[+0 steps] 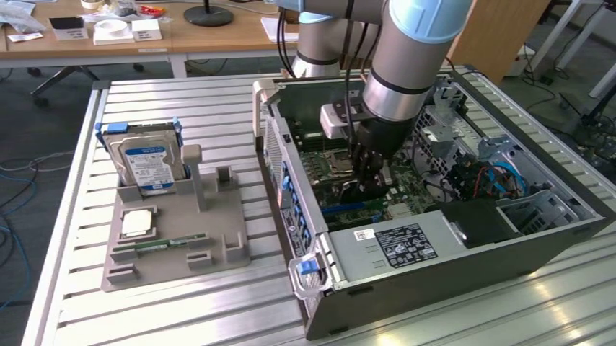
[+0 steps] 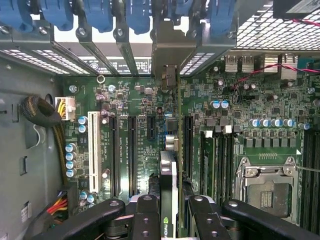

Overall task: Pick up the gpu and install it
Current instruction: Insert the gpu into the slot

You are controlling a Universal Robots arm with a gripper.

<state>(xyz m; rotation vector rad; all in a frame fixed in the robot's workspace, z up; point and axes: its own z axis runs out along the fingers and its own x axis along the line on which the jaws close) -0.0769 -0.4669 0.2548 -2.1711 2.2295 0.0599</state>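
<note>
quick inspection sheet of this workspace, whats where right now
surface: slatted metal table carrying a grey fixture tray and an open computer case.
job's things: gpu held edge-on over the motherboard slots.
clutter: hard drive upright in the tray, RAM stick lying flat.
grippers: gripper shut on the gpu, inside the case.
cables: blue cables in the case; yellow bundle.
surroundings: wooden desks behind.

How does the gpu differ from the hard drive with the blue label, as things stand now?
The gpu is held edge-on between the gripper fingers, inside the computer case over the motherboard; the hard drive stands untouched in the grey holder outside it. The gpu is a thin card; the hard drive is a boxy silver block.
</note>
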